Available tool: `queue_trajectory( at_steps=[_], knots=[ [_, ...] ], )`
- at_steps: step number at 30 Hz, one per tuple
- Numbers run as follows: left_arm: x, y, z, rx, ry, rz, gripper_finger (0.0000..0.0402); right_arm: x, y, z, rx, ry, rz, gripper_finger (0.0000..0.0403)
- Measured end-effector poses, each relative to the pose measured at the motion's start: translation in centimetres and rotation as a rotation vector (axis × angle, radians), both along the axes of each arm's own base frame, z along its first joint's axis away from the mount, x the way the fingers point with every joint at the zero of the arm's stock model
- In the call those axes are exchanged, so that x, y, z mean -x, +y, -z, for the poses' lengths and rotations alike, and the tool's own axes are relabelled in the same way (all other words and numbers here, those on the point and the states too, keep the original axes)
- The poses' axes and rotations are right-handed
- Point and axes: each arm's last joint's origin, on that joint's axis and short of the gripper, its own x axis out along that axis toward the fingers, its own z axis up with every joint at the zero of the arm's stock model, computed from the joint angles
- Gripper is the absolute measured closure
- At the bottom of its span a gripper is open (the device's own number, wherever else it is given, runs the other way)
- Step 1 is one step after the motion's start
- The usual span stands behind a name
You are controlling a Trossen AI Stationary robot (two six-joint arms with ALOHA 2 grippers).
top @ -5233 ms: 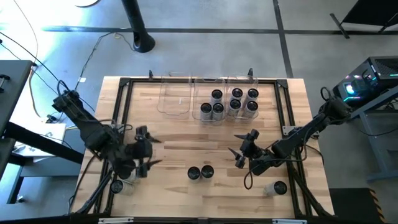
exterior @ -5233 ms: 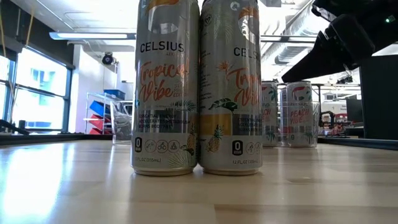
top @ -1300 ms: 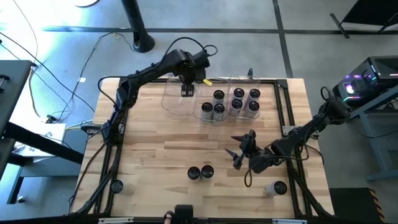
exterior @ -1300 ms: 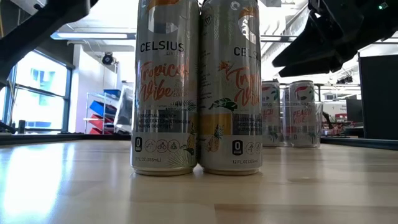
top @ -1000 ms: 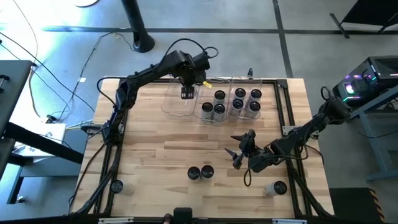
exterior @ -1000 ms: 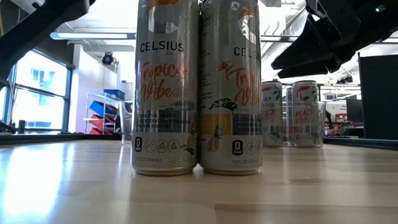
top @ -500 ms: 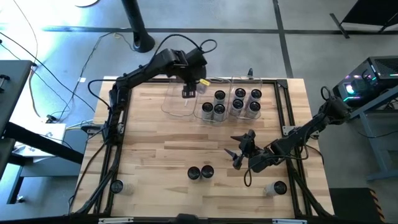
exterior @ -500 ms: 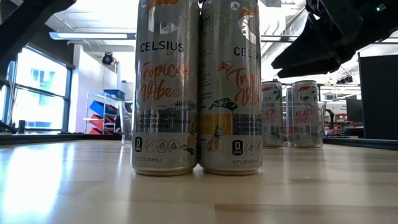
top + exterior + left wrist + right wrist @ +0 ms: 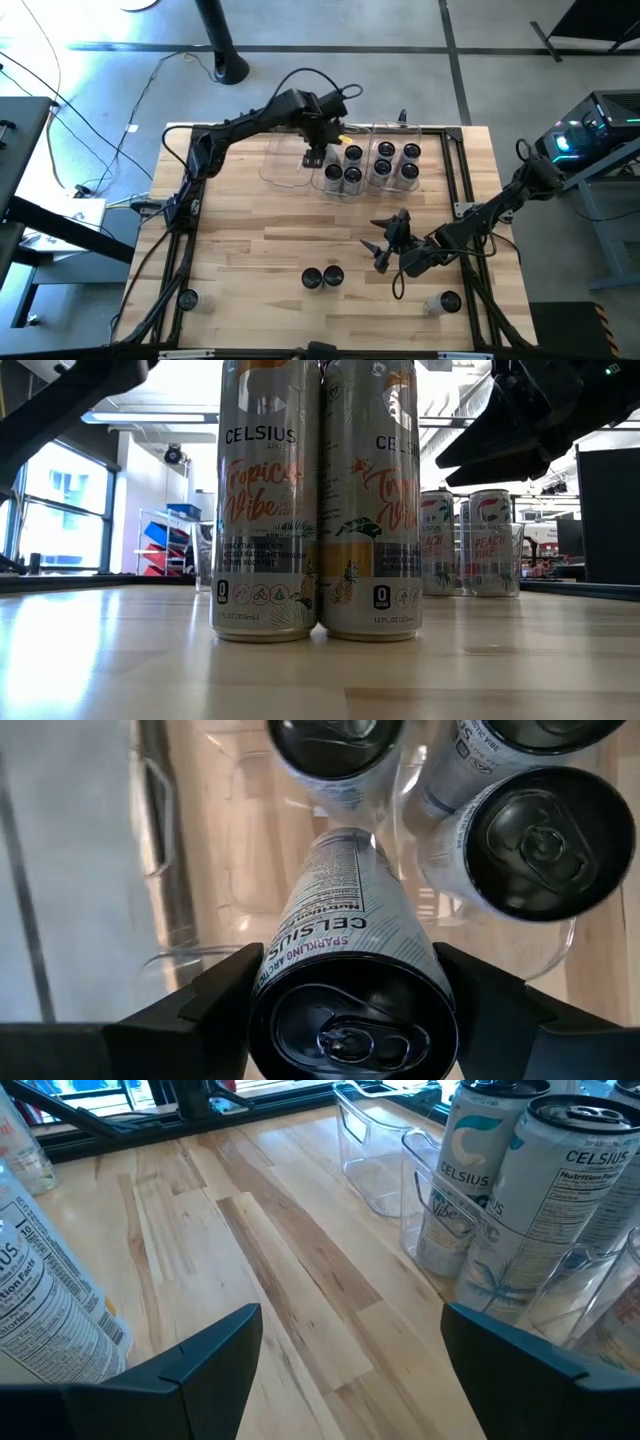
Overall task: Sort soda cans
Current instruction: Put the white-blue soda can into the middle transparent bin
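Observation:
My left gripper [image 9: 315, 156] reaches to the far side and is shut on a pale soda can [image 9: 345, 920], above the middle clear bin [image 9: 322, 190]. That bin holds three cans [image 9: 351, 176]; the right bin holds several [image 9: 404, 170]. The left bin [image 9: 280, 160] holds none. Two cans [image 9: 321, 277] stand on their bases near the table's near edge and fill the low view [image 9: 265, 500]. My right gripper [image 9: 385, 245] waits open over the table's right half, touching nothing. My left gripper pinches the can between its two fingers [image 9: 215, 1010], one on each side of the wall just below the top rim [image 9: 300, 975]. The fingers come from above, pointing down. The can hangs upright below them over the middle bin. Whether its base touches the bin floor, I cannot tell.
One can [image 9: 448, 301] stands by the near right corner and one [image 9: 187, 298] by the near left corner. A black frame [image 9: 190, 200] borders the table. Bare wood lies between the bins and the two near cans. The right wrist view shows a can [image 9: 40, 1295] close beside that gripper.
My left gripper, still shut on the can, has moved a little toward the table's right edge, from over the left bin to over the left end of the middle bin. The right arm has kept still.

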Motion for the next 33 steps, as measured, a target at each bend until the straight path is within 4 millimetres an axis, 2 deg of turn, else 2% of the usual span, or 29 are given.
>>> queue_trajectory(
  at_steps=[11,15,25,33],
  knots=[
    [-1.6,0.3,2.6,0.015,0.029,0.064,0.0132,-0.2,-0.4,0.0,-0.003,-0.001,0.019,0.0100],
    [-1.8,0.2,2.8,0.070,0.001,0.085,0.0130,-0.2,-0.4,0.0,0.000,0.003,0.015,0.0100],
    [-2.4,0.3,2.9,0.085,-0.061,0.096,0.0127,-0.2,-0.4,0.1,0.006,0.011,0.013,0.0100],
    [-2.6,0.3,2.8,0.088,-0.085,0.079,0.0095,-0.1,-0.4,0.1,0.010,0.016,0.013,0.0100]
  ],
)
